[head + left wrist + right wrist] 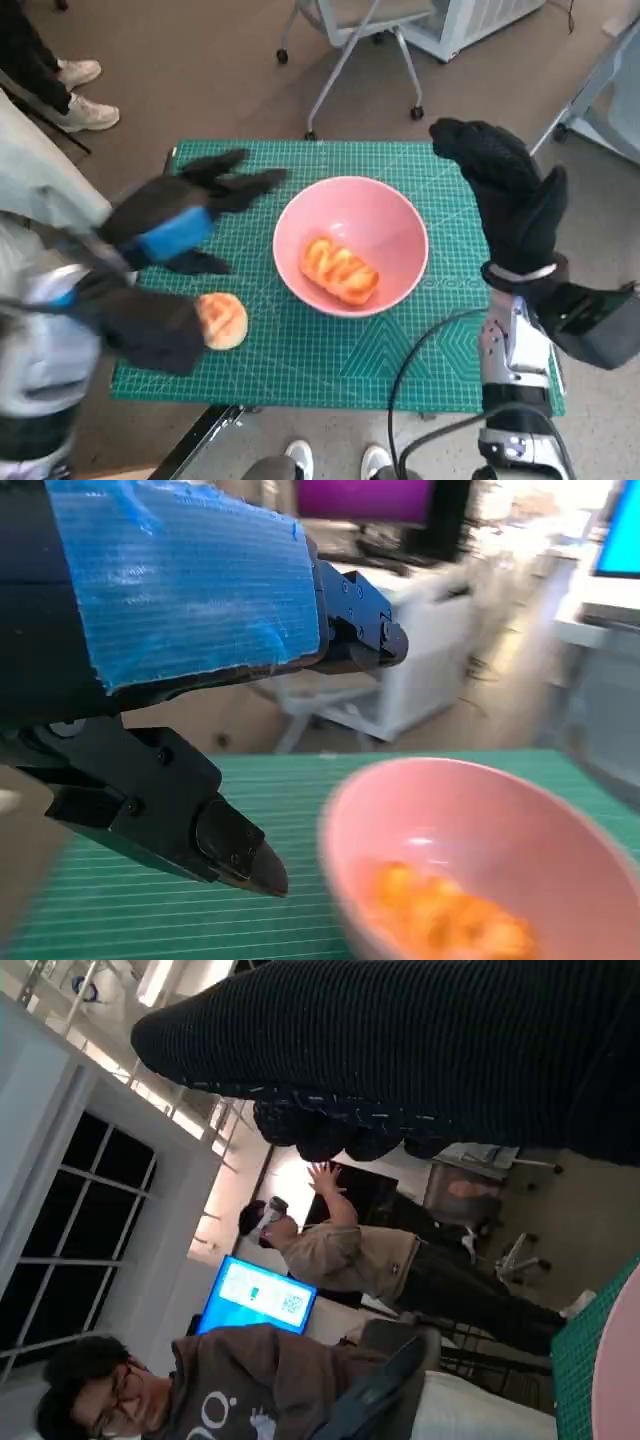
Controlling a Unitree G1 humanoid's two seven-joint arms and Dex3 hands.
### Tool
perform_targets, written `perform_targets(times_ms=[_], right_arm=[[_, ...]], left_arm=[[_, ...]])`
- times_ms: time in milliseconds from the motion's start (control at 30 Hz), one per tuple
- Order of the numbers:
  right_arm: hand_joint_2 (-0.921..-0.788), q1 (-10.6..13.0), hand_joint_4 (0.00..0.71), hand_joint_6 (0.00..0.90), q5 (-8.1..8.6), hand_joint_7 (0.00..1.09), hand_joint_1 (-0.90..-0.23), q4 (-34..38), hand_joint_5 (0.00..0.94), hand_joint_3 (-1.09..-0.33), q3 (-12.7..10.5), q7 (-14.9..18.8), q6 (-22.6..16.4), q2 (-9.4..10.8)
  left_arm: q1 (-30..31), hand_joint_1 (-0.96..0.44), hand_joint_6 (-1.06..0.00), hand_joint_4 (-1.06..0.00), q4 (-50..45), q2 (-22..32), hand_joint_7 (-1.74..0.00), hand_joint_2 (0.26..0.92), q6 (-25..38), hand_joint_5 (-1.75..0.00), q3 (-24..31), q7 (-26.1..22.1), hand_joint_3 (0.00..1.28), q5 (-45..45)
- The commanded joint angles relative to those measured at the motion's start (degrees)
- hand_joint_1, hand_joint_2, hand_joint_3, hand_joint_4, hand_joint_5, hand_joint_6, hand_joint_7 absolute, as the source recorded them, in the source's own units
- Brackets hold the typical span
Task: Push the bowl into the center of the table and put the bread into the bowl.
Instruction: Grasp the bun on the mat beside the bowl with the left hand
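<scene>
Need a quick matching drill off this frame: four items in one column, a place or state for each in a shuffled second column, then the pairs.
1. long bread
2. round bread
3. left hand
4. right hand

A. on the mat, beside the bowl
B. raised on the bowl's right, holding nothing
C. inside the pink bowl
D. blue-taped, fingers spread above the mat

Pairs: 1-C, 2-A, 3-D, 4-B

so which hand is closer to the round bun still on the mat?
Left. The left hand hovers just above the round bun; the right hand is raised to the right of the pink bowl.
</scene>
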Motion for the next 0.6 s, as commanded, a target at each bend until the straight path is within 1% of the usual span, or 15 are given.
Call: perform_targets(times_ms=[33, 167, 333, 600], right_arm=[[-0.921, 0.94, 0.194, 0.047, -0.07, 0.55, -0.650, 0.86, 0.000, -0.728, 0.11, 0.26, 0.37, 0.24], [-0.921, 0.55, 0.194, 0.045, 0.01, 0.55, -0.650, 1.53, 0.000, -0.729, 0.18, 0.41, 0.23, 0.32], [-0.921, 0.27, 0.192, 0.043, 0.28, 0.55, -0.649, 1.77, 0.000, -0.731, 0.25, 0.64, 0.37, 0.31], [-0.921, 0.18, 0.192, 0.040, 0.33, 0.55, -0.649, 1.92, 0.000, -0.732, 0.25, 0.72, 0.32, 0.31]], left_arm=[[4.76, -0.16, -0.28, -0.13, -4.38, 3.47, -0.01, 0.717, 0.63, -0.01, 4.13, -1.95, 0.00, -1.55], [7.85, -0.15, -0.28, -0.14, -6.83, 5.42, -0.01, 0.706, 2.45, 0.00, 5.70, -3.94, 0.00, -1.84], [10.99, -0.09, -0.29, -0.14, -9.13, 7.18, -0.01, 0.679, 3.88, 0.00, 5.81, -5.98, 0.00, -1.48], [11.57, -0.06, -0.29, -0.15, -9.88, 7.61, -0.01, 0.666, 4.64, 0.00, 5.78, -6.35, 0.00, -1.57]])
